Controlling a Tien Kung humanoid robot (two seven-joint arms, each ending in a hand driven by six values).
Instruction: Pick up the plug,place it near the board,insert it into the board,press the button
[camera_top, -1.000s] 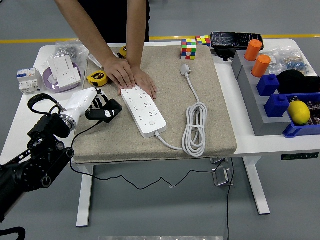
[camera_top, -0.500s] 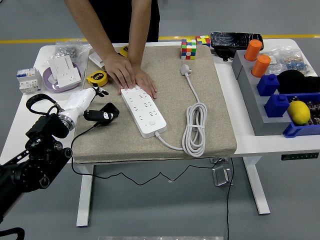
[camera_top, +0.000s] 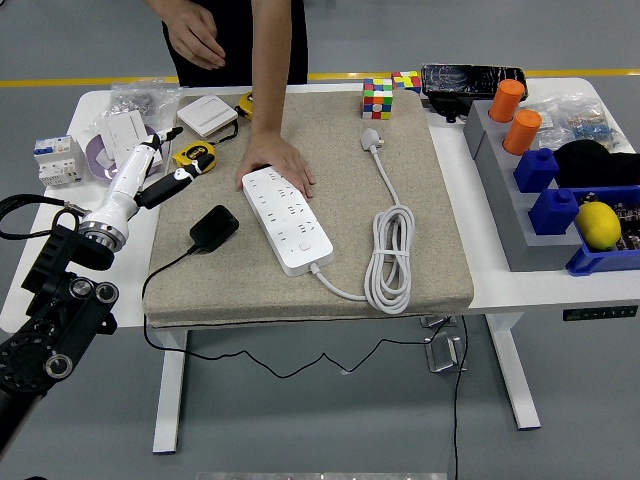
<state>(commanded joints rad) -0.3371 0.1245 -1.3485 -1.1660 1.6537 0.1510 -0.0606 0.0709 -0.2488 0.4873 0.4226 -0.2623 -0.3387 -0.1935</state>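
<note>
- Grey floor with a yellow line runs behind a white table (camera_top: 50, 255), most of which is covered by a beige mat (camera_top: 400, 130) that gives the work a soft, non-slip bed.
- At the far left edge of the scene sit a small breaker unit (camera_top: 52, 158) and a purple dish (camera_top: 100, 160) holding a white socket, well clear of the working area.
- Just right of those, the robot's left hand (camera_top: 150, 175) hangs above the mat's left edge, its white shell raised and its dark fingers (camera_top: 185, 172) loosely extended, gripping nothing.
- Nearer than that hand lies the black plug (camera_top: 214, 228), flat on the mat with its thin black cable (camera_top: 165, 265) trailing off the near left edge; it rests near the board but is not inserted, so I judge the placing step reached and the insertion still to do.
- A yellow tape measure (camera_top: 196, 154) and a white switch plate (camera_top: 208, 113) lie beyond the hand.
- One of the person's hands (camera_top: 275, 160) presses on the far end of the white power strip (camera_top: 288, 218), probably to steady it for insertion; the other hand (camera_top: 198, 38) is lifted away.
- The strip's own white cord (camera_top: 388, 258) is coiled to its right, out of the way.
- Colour cubes (camera_top: 378, 98), then grey and blue bins (camera_top: 560, 215) with a lemon (camera_top: 599, 224), fill the far right.
- The right arm does not appear.
</note>
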